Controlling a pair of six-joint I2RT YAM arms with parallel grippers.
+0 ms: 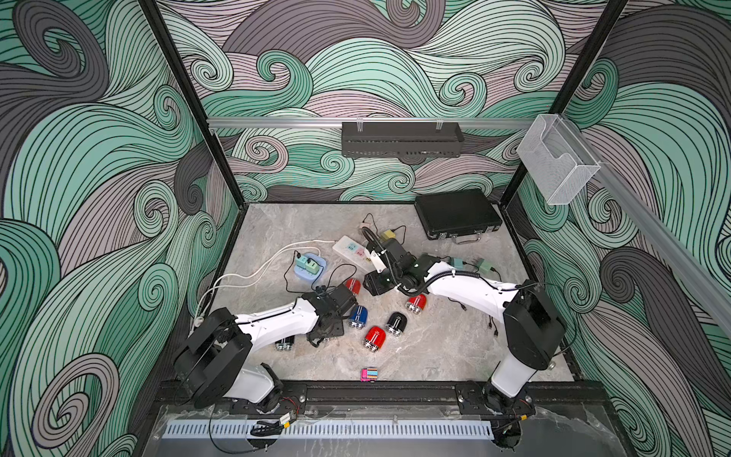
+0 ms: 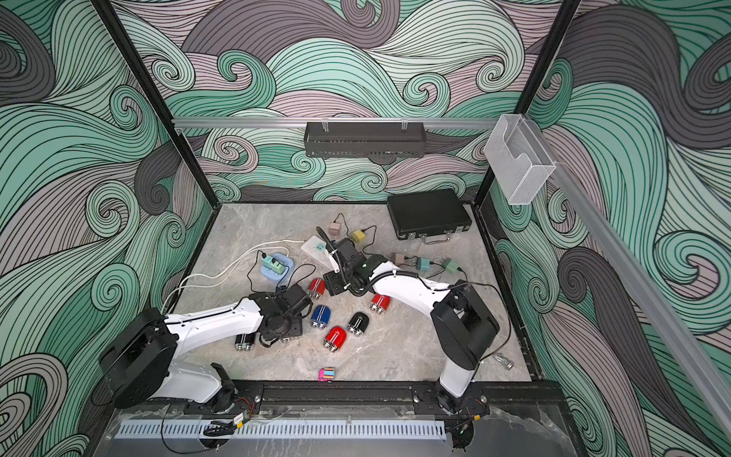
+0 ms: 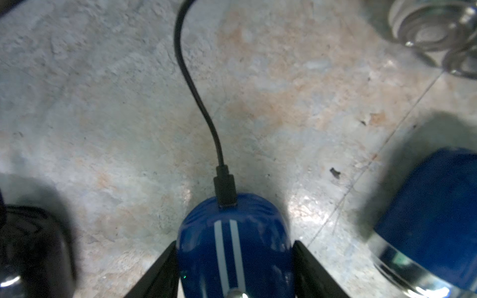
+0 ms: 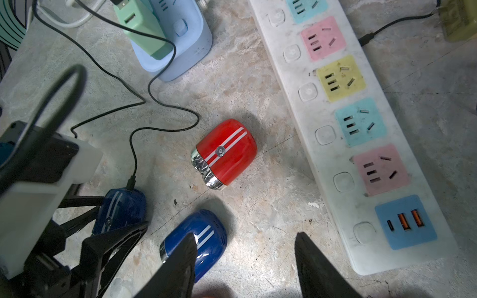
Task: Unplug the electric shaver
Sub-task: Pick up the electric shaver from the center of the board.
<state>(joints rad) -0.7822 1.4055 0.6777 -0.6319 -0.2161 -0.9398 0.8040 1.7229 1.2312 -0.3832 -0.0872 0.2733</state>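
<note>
Shaver [image 3: 247, 224] first: the blue one with two white stripes sits between the fingers [image 3: 160, 271] of your left tool [image 3: 235, 245]. Both fingers are near its sides, and that tool is closing on it. The shaver lies near the middle of the table [image 1: 455, 348], a little toward the left edge. In both top views your left wrist hides it.

The black plug [image 3: 225, 188] is seated in the shaver's rounded end, and its cable [image 3: 191, 85] curves away across the table. In the right wrist view the cable loops toward the green charger [image 4: 144, 33] standing in the pale-blue socket block [image 4: 191, 38]. Two black cables run there, and you cannot tell which one ends where.

Your right tool [image 4: 245, 234] stands open with nothing between its fingers. It hangs just beside a second blue shaver [image 4: 214, 240]. One finger overlaps that shaver in the right wrist view, and contact cannot be judged. A red shaver [image 4: 224, 152] lies just beyond, between the two blue ones and the white power strip [image 4: 291, 77], apart from all of them.
</note>
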